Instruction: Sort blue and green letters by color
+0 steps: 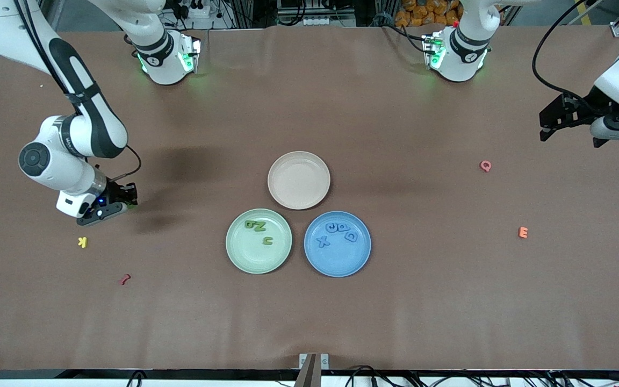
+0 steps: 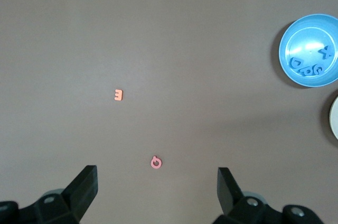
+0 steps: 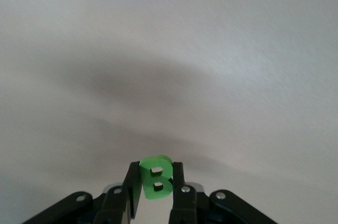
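While half-hidden, right gripper (image 3: pixel 154 192) apparently clamps green B (image 3: pixel 156 177)

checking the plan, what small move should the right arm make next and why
Probably carry it toward the pale green plate: the right gripper is shut on a small green foam letter B above bare table, and that plate already holds three green letters.

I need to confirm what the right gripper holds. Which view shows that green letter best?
The right wrist view: the green B sits clamped in the right gripper. The front view shows only a green speck there; the left wrist view misses it.
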`<move>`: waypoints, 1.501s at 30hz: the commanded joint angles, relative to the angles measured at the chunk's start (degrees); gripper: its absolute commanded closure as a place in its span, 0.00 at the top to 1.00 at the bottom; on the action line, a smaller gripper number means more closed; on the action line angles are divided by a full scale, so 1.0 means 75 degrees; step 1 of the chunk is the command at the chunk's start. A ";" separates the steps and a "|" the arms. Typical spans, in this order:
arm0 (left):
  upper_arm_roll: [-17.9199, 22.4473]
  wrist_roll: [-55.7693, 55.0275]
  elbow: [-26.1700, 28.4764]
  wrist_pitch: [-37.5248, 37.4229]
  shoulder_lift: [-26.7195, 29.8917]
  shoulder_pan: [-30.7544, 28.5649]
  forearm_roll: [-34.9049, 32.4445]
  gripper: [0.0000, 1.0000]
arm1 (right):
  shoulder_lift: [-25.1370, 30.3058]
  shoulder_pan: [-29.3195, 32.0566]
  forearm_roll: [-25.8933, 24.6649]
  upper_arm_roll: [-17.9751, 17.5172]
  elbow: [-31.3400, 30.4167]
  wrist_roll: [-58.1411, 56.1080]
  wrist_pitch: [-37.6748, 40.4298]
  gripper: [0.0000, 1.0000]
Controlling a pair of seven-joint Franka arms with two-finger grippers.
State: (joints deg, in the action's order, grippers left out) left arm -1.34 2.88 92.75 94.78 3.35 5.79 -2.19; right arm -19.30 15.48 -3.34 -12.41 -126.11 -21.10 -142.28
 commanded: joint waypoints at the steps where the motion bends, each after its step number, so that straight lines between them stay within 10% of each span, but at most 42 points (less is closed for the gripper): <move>1: -0.0079 0.0062 -0.0237 -0.0180 -0.0048 -0.0150 0.0139 1.00 | 0.0113 0.0081 0.0117 -0.0512 0.0337 0.0866 0.0513 0.00; 45: -0.0044 -0.0196 -0.0237 -0.0438 -0.0153 -0.0525 0.0656 1.00 | -0.1093 -0.3118 0.0129 -0.0618 0.3091 0.7241 0.1733 0.00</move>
State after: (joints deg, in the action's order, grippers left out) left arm -1.56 2.02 92.08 92.70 2.61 2.47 2.51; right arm -23.88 -6.46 -3.27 -17.27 -107.40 29.24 -130.33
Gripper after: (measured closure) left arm 0.000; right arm 0.722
